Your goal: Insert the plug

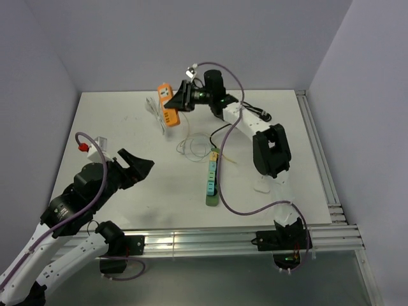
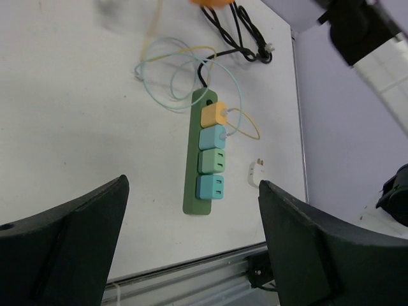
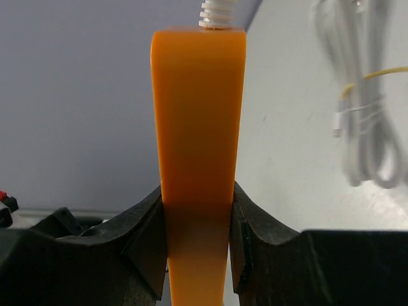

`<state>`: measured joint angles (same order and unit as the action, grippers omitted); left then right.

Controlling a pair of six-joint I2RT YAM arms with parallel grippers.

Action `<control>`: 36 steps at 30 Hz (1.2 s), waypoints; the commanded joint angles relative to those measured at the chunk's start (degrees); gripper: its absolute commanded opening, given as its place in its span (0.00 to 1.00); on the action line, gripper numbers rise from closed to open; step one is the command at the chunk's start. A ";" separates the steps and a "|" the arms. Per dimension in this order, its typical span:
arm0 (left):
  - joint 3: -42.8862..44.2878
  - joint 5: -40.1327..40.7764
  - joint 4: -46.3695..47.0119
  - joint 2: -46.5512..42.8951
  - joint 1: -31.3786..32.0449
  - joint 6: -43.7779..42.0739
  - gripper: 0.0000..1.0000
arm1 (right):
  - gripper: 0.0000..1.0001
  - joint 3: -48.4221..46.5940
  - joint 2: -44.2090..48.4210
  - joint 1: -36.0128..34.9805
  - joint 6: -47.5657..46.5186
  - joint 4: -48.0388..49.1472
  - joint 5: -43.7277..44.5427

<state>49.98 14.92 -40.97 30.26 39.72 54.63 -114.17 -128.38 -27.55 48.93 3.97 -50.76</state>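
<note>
Orange strip [image 3: 197, 127] sits pinched edge-on in the right end effector [image 3: 197, 210], up off the tabletop [image 1: 115, 127], while the left end effector [image 1: 139, 159] gapes wide, white plug [image 2: 257, 172] ahead and right of it: grab that crooked and the prongs could miss the slots!

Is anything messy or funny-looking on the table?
Yes. Thin cables lie in a tangled loop at the far end of the green power strip, and a small white plug lies loose beside it.
</note>
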 commanded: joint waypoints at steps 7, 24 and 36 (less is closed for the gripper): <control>0.83 6.71 -1.57 1.55 0.09 1.89 0.90 | 0.00 13.52 0.31 -5.41 15.74 26.32 -9.35; -6.82 -12.44 9.85 12.55 -14.92 1.00 0.90 | 0.00 39.54 12.10 -11.73 -8.14 0.43 -0.66; -12.18 -12.72 14.60 14.65 -17.58 2.41 0.83 | 0.06 41.49 6.12 -15.07 -6.83 0.52 6.90</control>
<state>39.03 3.25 -30.02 44.03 22.41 56.73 -71.13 -121.25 -41.36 42.44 6.22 -47.00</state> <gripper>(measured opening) 0.838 0.426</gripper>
